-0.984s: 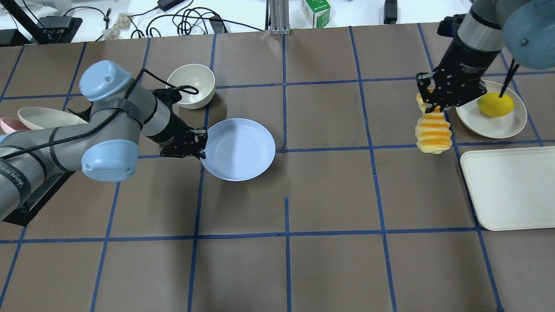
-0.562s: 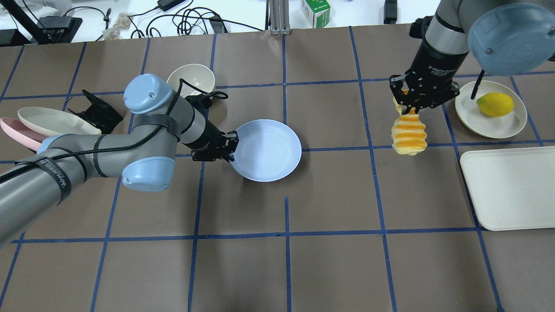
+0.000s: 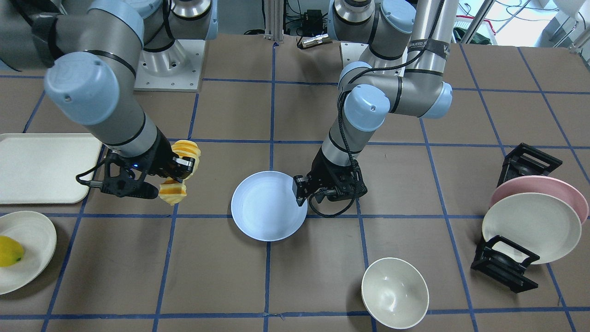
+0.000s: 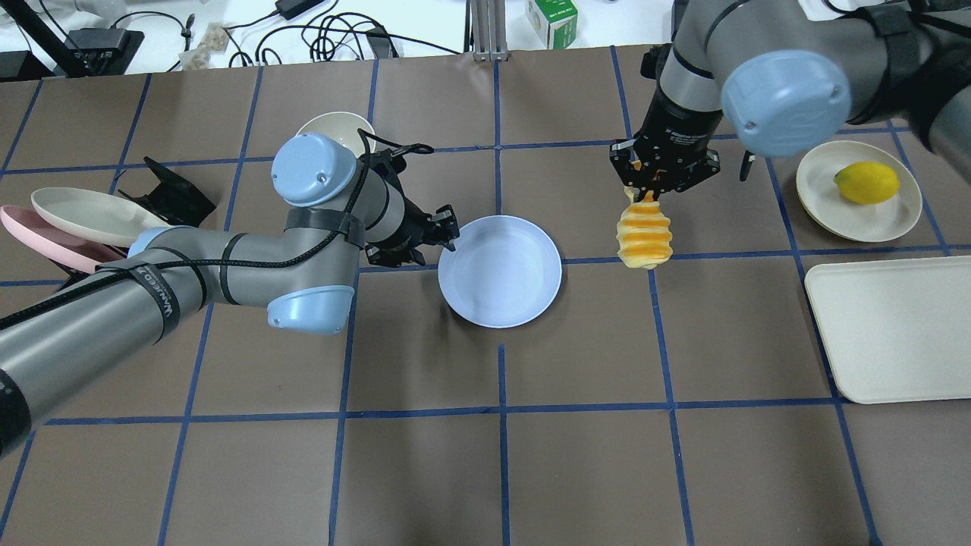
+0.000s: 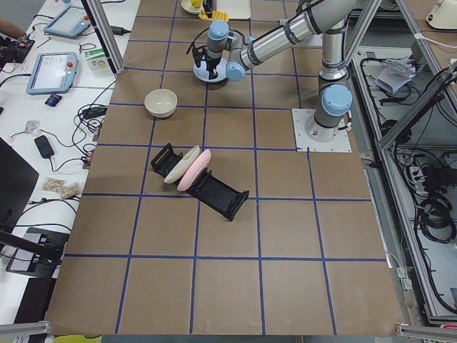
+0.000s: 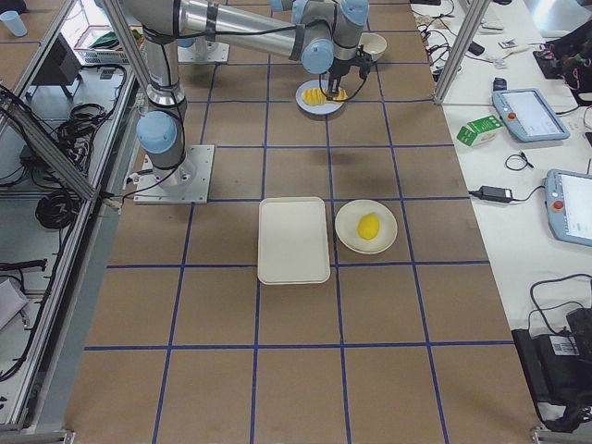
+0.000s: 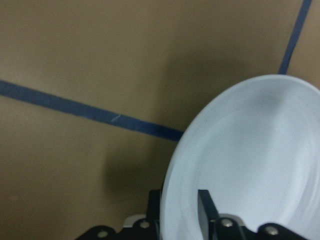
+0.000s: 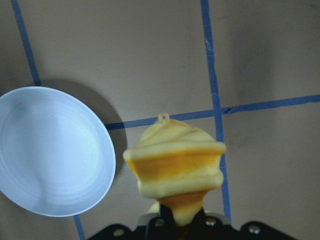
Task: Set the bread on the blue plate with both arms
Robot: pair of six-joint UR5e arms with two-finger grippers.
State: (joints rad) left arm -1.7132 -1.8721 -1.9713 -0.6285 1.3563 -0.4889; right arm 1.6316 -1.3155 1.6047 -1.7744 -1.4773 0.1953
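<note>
Near the centre of the overhead view, my left gripper (image 4: 446,236) is opening at the left rim of the blue plate (image 4: 504,277); the left wrist view shows one finger (image 7: 204,212) inside the rim and the other outside it. The plate is at the middle of the frame over the brown table (image 4: 501,470), by a crossing of blue tape lines; I cannot tell whether it rests on the table or is lifted. To its right, apart from it, my right gripper (image 4: 643,191) is closed on one end of the bread (image 4: 645,239), which is held roughly level above the table. In the right wrist view the bread fills the lower middle and the plate lies at the left edge, bare table between them. At the upper right a yellow fruit (image 4: 867,183) rests on a small cream plate (image 4: 887,220), with a cream tray (image 4: 895,334) below it. A white bowl (image 4: 334,125), partly hidden by my left arm (image 4: 227,265), stands at upper left; a pink plate (image 4: 30,231) and a leaning cream plate (image 4: 91,212) sit in a black rack (image 4: 178,199) at the far left
</note>
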